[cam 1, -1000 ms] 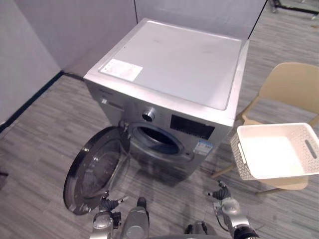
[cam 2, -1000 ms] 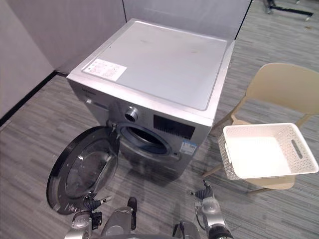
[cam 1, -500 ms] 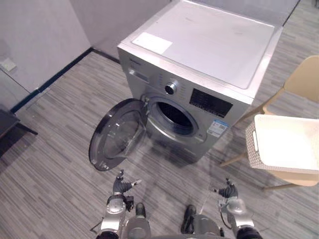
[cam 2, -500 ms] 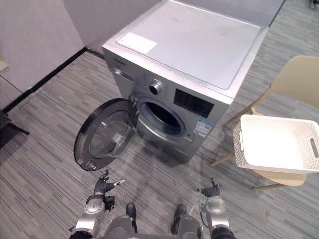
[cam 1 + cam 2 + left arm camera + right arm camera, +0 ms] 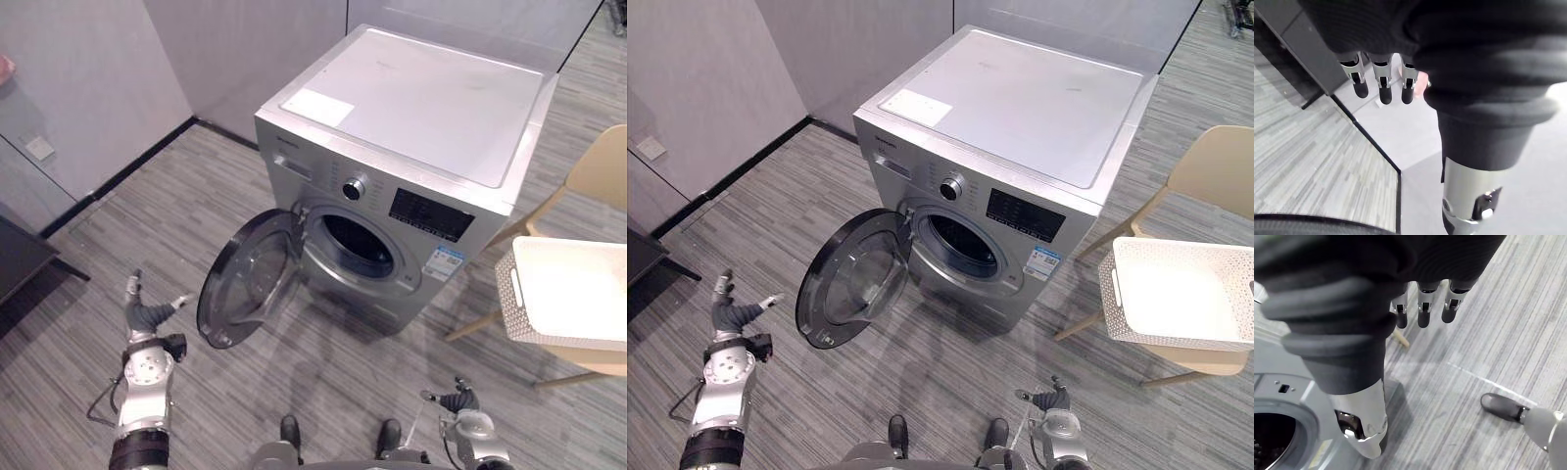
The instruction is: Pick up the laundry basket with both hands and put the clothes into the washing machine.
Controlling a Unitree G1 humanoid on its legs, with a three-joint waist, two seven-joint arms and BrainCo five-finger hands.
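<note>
- Grey floor [image 5: 147,211]; left hand [image 5: 145,318], right hand [image 5: 460,401] empty, fingers apart.
- Basket [image 5: 519,323] well beyond right hand: lopsided grab could tip it.
- Door [image 5: 250,284] near left hand: bump risk.

The laundry basket [image 5: 558,336] (on a chair [image 5: 602,166]) runs off the view's right edge.

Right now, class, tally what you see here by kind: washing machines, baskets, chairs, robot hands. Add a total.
Silver front-loading washing machine: 1
White perforated laundry basket: 1
Beige chair: 1
Robot hands, left hand and right hand: 2
Total: 5
</note>
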